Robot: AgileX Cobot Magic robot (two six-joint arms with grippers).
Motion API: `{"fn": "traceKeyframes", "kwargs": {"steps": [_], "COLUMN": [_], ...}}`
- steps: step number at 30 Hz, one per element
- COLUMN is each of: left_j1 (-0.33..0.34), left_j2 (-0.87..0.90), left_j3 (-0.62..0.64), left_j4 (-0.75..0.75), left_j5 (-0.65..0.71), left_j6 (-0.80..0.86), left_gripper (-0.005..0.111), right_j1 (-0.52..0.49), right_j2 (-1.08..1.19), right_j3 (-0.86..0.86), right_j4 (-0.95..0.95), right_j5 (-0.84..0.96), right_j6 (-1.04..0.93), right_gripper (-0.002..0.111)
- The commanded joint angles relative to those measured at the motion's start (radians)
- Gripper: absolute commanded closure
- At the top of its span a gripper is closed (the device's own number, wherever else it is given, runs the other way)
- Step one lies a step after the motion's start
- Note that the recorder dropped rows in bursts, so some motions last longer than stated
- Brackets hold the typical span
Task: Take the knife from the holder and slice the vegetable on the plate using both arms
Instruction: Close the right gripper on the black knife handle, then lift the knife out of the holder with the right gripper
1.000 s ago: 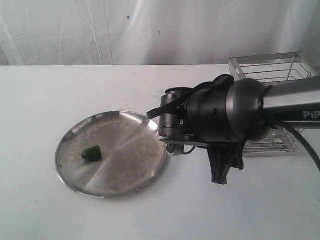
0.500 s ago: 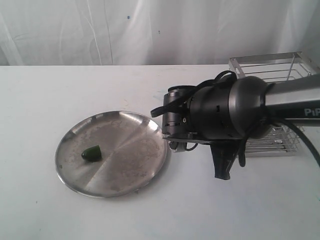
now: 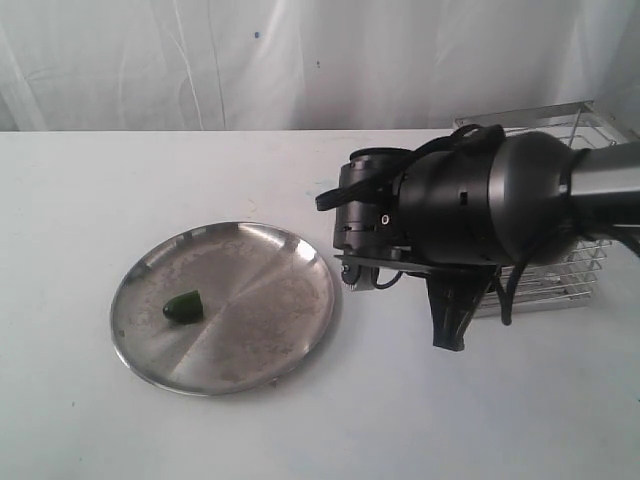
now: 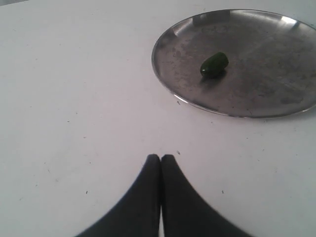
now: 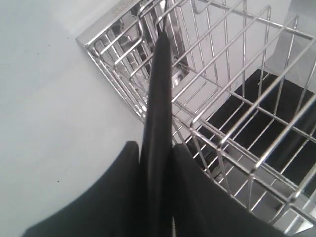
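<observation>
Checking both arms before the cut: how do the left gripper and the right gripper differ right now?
The left gripper is shut on nothing, its fingers pressed together; the right gripper has its fingers closed on the slim dark knife. The left gripper hangs over bare table near the plate holding the vegetable; the right gripper is at the wire holder, with the knife pointing toward it. Both have black tapered fingers.

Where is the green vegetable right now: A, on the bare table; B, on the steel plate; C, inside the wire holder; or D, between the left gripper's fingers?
B: the vegetable lies on the plate, well inside its rim.
</observation>
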Motion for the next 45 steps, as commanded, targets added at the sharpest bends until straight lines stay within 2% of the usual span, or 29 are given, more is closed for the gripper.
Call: {"fn": "traceKeyframes", "kwargs": {"steps": [1,13,18,22,32,38,42,45], "left_j1": [-0.008,-0.008,-0.008,-0.008,-0.008,-0.008,-0.008,-0.008], "left_j2": [-0.005,-0.005,-0.005,-0.005,-0.005,-0.005,-0.005,-0.005], "left_j3": [0.003,0.003,0.003,0.003,0.003,0.003,0.003,0.003], "left_j4": [-0.014,-0.014,-0.014,-0.014,-0.014,-0.014,-0.014,-0.014], "left_j5": [0.003,0.003,0.003,0.003,0.003,0.003,0.003,0.003], "left_j6": [0.002,0.002,0.002,0.002,0.002,0.002,0.002,0.002], "left_gripper": [0.107,0.107,0.107,0.107,0.107,0.107,0.107,0.107], "right_j1": [-0.004,-0.006,-0.035,-0.097,-0.157,-0.156,-0.156,-0.156], "right_j2": [-0.023,-0.108,-0.127,-0.128,-0.250,-0.339,-0.424,-0.505], "right_j3": [-0.002,-0.002,-0.002,-0.002,-0.002,-0.002,-0.002,-0.002], "right_j4": [0.081,0.069,0.074,0.068,0.040,0.043,0.101,0.218], "right_j5": [-0.003,-0.003,-0.003,-0.003,-0.003,-0.003,-0.003,-0.003], "right_j6": [-0.042,-0.040,-0.188,-0.312,-0.296,-0.294,-0.294,-0.305], "right_gripper": [0.108,0.108,0.108,0.108,0.108,0.108,0.108,0.108]}}
